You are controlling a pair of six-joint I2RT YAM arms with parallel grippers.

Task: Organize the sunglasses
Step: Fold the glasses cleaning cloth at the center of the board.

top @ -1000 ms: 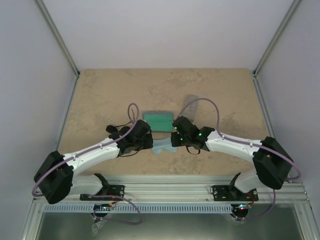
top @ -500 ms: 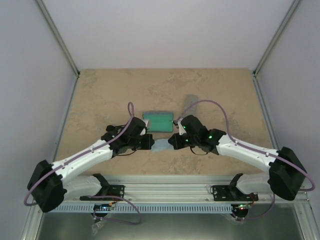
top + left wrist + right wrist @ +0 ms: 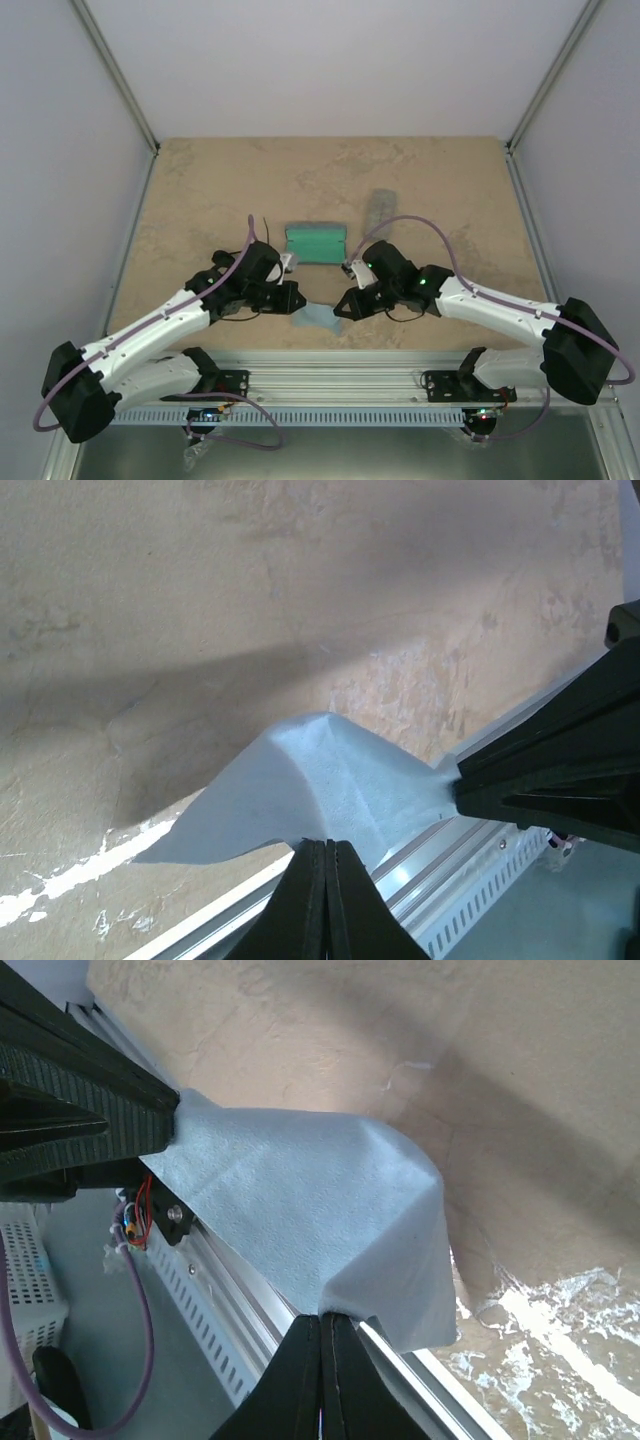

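Nearward the cloth was carried, clamped by left gripper and right gripper; uneven pulling risked slippage.

We seem to be looking into a robotics lab test cell: plain white wall panels framed by aluminium posts, a stone-patterned tabletop, and a cabled left arm and right arm bolted to a slotted metal rail.
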